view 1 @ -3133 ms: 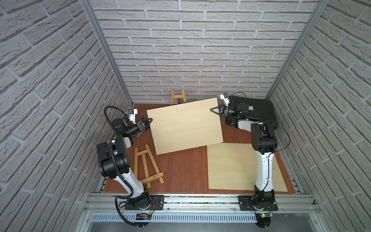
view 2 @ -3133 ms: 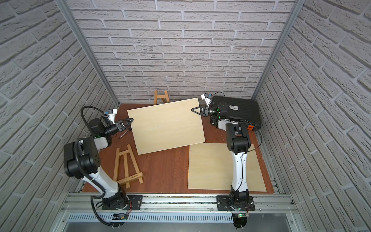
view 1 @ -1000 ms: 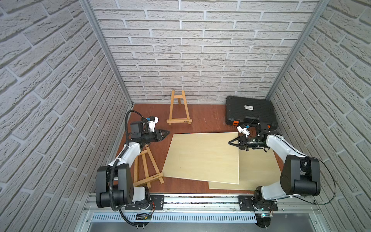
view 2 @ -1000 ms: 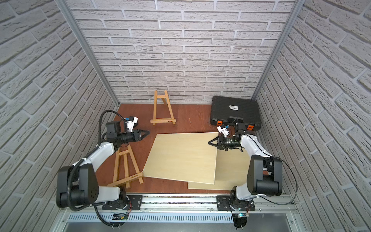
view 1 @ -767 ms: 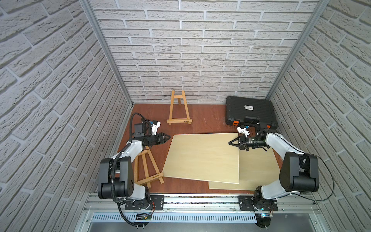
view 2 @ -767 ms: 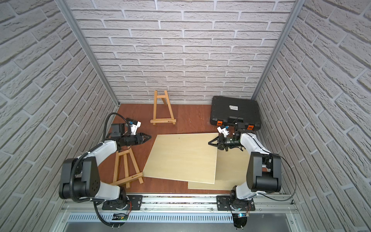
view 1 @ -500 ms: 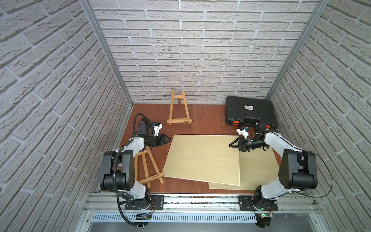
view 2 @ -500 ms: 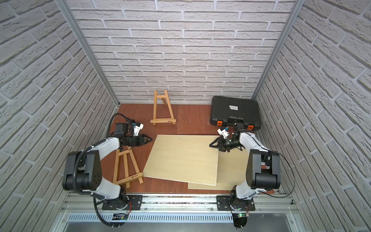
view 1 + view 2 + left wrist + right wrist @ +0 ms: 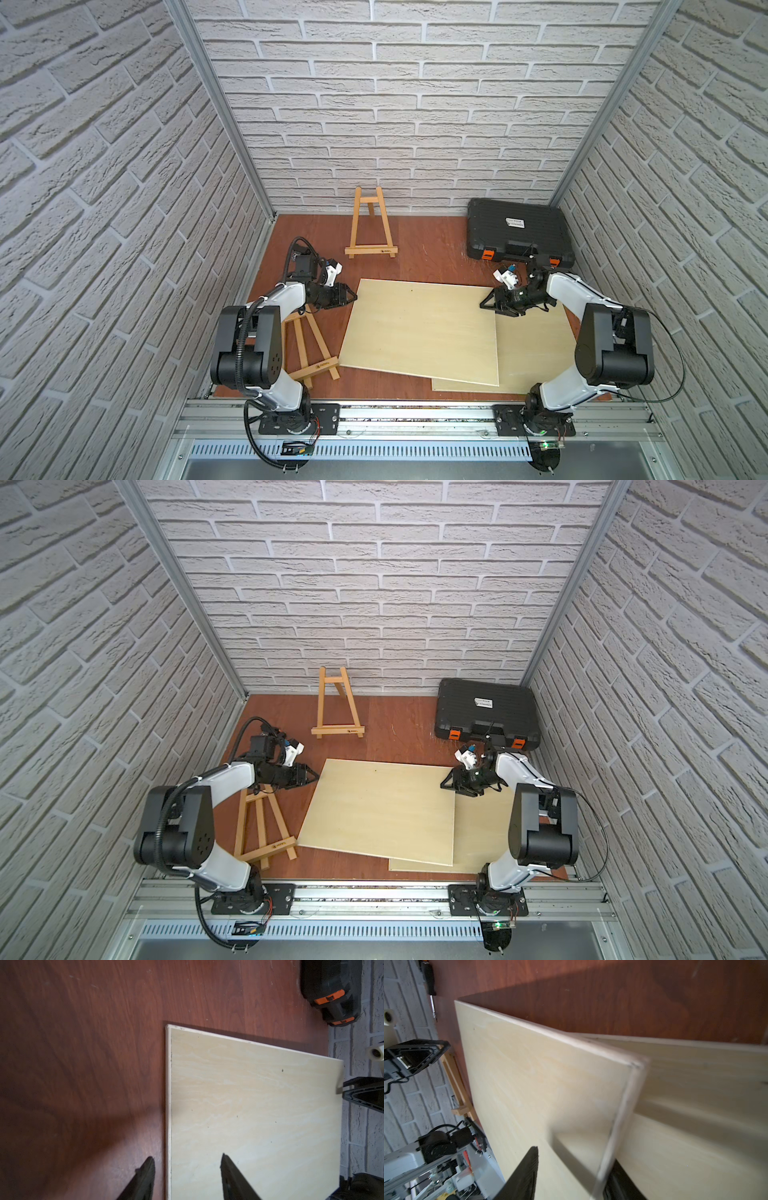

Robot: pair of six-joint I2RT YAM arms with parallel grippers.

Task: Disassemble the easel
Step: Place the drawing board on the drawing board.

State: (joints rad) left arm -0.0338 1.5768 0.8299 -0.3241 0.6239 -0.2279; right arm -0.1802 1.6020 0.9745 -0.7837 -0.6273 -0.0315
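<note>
While the plywood board lies flat, left gripper and right gripper straddle its edges. Both gape, holding nothing.

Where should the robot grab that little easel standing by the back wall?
Probably near the top of the standing easel, where its legs converge onto a short crossbar slim enough to pinch. Come from above and the front: the brick wall stands right behind it.

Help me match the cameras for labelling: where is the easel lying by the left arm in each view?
In a top view: lying easel, lower left.
In a top view: lying easel, lower left.
Left wrist: not in it.
Right wrist: lying easel, beyond the upper board.
Shared landmark: that upper board.
</note>
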